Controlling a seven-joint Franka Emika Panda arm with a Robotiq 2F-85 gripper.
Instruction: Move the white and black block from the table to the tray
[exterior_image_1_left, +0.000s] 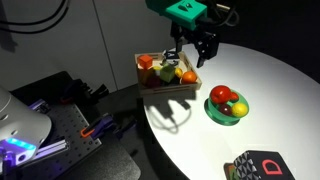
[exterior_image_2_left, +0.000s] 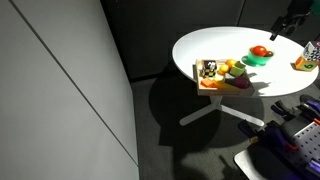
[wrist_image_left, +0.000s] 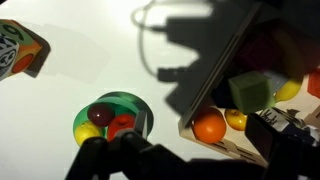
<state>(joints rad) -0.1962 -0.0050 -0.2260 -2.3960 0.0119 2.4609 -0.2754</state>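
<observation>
The white and black block (exterior_image_2_left: 208, 70) already sits inside the tray (exterior_image_1_left: 160, 88), at its left end in an exterior view, just beside the toy fruit (exterior_image_1_left: 165, 72). The fingers (exterior_image_1_left: 207, 50) hang above the bench beside the tray, spread apart and empty. The block looks light, stiff and flat-sided, so a pinch from above across two opposite faces should hold it. The tray wall and fruit leave little room. The bench (exterior_image_1_left: 270, 80) also carries a green bowl (exterior_image_1_left: 228, 106).

Block (exterior_image_2_left: 209, 70) in tray (exterior_image_1_left: 165, 92), bowl (exterior_image_1_left: 214, 113) nearby
</observation>
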